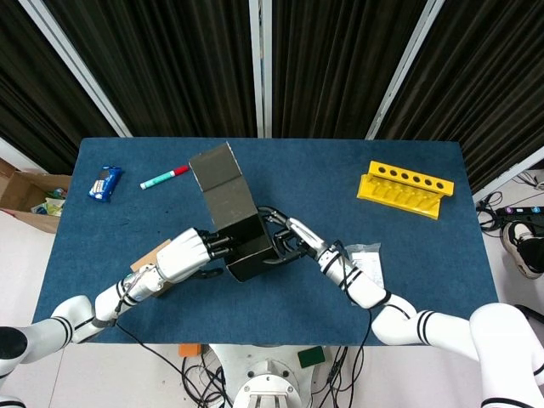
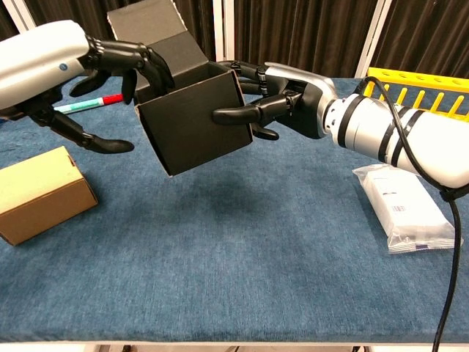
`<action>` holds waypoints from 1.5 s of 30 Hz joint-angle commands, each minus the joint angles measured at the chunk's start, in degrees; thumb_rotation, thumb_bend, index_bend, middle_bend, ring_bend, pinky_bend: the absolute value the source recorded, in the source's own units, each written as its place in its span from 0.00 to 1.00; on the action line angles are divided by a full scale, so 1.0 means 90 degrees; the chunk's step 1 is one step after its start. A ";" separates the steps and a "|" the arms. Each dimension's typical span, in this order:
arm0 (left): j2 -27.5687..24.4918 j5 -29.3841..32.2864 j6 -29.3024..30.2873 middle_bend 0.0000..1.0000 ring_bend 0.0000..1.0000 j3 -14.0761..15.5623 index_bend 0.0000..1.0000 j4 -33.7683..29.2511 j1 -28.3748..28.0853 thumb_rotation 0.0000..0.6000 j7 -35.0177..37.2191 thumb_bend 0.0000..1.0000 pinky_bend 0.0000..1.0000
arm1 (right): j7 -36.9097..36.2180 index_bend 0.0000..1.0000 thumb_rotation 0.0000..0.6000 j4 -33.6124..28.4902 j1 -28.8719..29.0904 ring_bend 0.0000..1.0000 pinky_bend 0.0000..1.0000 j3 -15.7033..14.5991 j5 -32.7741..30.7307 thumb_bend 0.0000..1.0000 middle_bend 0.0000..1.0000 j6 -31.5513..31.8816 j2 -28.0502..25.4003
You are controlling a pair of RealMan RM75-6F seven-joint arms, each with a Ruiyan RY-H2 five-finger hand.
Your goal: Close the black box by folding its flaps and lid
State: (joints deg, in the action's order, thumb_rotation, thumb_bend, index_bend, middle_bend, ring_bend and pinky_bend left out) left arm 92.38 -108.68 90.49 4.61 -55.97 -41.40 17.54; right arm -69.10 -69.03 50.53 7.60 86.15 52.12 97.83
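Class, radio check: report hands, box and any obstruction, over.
Left hand open, right hand gripping black box, held off table. Lid up, box unclosed. Nothing in the way.

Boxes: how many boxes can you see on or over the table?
2. The black box is held up over the table in the right hand. A small tan cardboard box sits on the table's left side.

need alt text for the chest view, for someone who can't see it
The right robot hand holds an open black box tilted above a blue table, the left hand open near its top left edge and the right hand on its right side, lid still up. A brown box lies at left, a white packet at right.
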 commanded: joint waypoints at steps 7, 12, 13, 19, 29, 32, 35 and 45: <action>0.0097 0.0063 0.0643 0.23 0.46 -0.0182 0.33 0.0359 0.0271 1.00 -0.0020 0.03 0.83 | 0.0242 0.14 1.00 0.0532 0.0019 0.71 0.93 0.0133 -0.0421 0.12 0.34 -0.0437 0.0181; 0.0178 0.0172 0.1117 0.25 0.52 -0.0312 0.33 0.0622 0.0464 1.00 0.0244 0.03 0.84 | 0.0860 0.14 1.00 0.1139 0.0192 0.70 0.92 0.0233 -0.0595 0.13 0.33 -0.0723 0.0561; 0.0174 0.0223 0.1146 0.26 0.53 -0.0333 0.33 0.0641 0.0502 1.00 0.0302 0.03 0.84 | 0.1023 0.13 1.00 0.1300 0.0252 0.69 0.91 0.0277 -0.0646 0.13 0.31 -0.0791 0.0694; 0.0186 0.0375 0.1222 0.26 0.55 -0.0386 0.33 0.0688 0.0646 1.00 0.0438 0.03 0.85 | 0.1412 0.01 1.00 0.1884 0.0506 0.64 0.83 0.0488 -0.0838 0.14 0.17 -0.1082 0.1266; 0.0099 0.0472 0.0960 0.22 0.55 -0.0295 0.29 0.0451 0.0760 1.00 0.0453 0.03 0.85 | 0.1430 0.00 1.00 0.1045 0.0135 0.57 0.73 -0.0023 -0.0350 0.07 0.00 -0.0871 0.0621; -0.0080 0.0667 0.0557 0.19 0.56 -0.0276 0.22 -0.0042 0.0775 1.00 0.0460 0.03 0.86 | 0.1520 0.00 1.00 0.0599 0.0067 0.54 0.72 -0.0176 -0.0300 0.02 0.00 -0.1001 0.0273; -0.0311 0.0953 0.0069 0.16 0.58 -0.0255 0.16 -0.0622 0.0823 1.00 0.0424 0.02 0.88 | 0.1568 0.00 1.00 0.0108 -0.0037 0.53 0.71 -0.0251 -0.0360 0.00 0.00 -0.1091 -0.0083; -0.0802 0.2189 -0.1752 0.06 0.59 -0.0250 0.06 -0.2169 0.0934 0.87 0.0808 0.02 0.91 | 0.1952 0.00 1.00 -0.1512 -0.0375 0.52 0.72 -0.0223 -0.0729 0.00 0.00 -0.1290 -0.2002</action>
State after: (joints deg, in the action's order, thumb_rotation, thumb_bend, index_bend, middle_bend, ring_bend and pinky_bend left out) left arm 86.57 -92.19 78.82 2.43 -72.37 -33.18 22.88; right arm -52.81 -77.79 47.98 5.41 80.75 41.92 85.54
